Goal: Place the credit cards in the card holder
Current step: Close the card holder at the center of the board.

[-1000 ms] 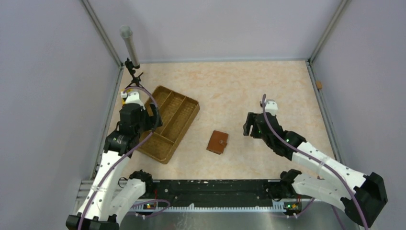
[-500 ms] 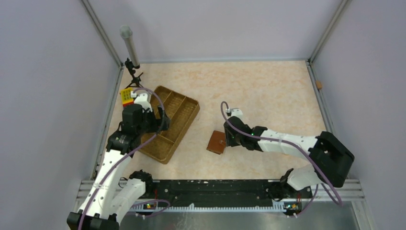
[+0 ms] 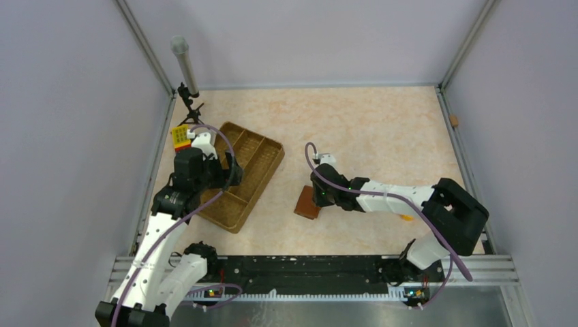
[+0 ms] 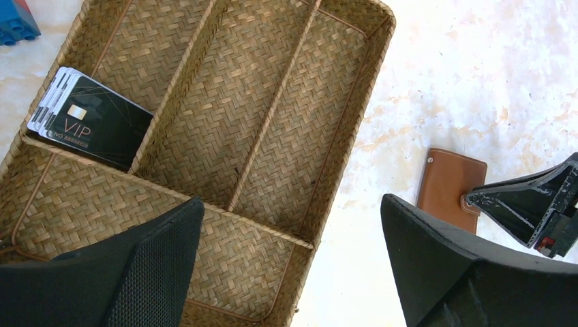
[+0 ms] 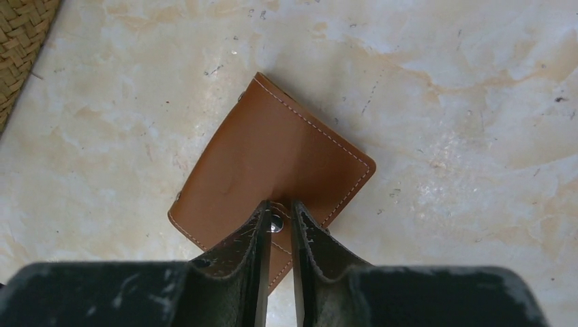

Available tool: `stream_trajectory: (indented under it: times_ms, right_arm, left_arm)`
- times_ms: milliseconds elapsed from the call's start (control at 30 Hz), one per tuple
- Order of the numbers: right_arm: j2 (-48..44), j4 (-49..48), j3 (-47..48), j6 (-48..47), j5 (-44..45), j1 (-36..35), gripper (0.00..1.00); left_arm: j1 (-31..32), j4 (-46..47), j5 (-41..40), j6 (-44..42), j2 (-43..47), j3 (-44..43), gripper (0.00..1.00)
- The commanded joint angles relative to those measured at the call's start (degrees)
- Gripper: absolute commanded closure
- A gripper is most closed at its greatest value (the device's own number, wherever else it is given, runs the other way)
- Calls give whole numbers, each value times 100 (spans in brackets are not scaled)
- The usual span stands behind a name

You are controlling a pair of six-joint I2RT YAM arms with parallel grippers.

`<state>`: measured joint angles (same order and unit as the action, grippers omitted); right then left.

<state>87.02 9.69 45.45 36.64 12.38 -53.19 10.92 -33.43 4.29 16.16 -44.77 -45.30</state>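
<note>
**Right fingers pinched on the card holder's snap tab**

Nearest the arm bases, the card holder [image 5: 266, 157] lay flat on the tabletop [image 5: 443, 102]. The right fingers [image 5: 255, 235] were drawn close together on its snap tab, one on each side of the stud. Farther left, the left fingers [image 4: 170, 238] stood wide apart above the woven tray [image 4: 359, 109], holding nothing, well apart from the holder. The credit cards [image 4: 95, 126] lay as a fanned dark stack in one end compartment. A yellow-and-blue block [image 3: 180, 135] sat beyond the tray.

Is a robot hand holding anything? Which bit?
The right gripper pinches the card holder by its snap tab; the left gripper is open, holding nothing.
</note>
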Motion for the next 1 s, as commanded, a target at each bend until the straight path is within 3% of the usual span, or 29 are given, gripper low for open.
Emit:
stream_trajectory:
  times_ms: [0, 367, 633, 833, 967]
  right_arm:
    - [38, -197, 237, 56, -93, -58, 85]
    - [100, -219, 176, 175, -61, -70, 91]
    - [-298, 122, 261, 85, 209, -177, 82]
    - [-642, 597, 228, 545, 538, -203, 66]
    - [-793, 634, 1, 1245, 650, -200, 59]
  left_arm:
    - [-11, 214, 57, -87, -10, -5, 2]
    - [-11, 196, 60, -87, -65, -12, 2]
    - [56, 193, 183, 1, -64, -9, 5]
    - [1275, 421, -75, 836, -385, 121, 8]
    - [2132, 1295, -88, 1517, -748, 457, 7]
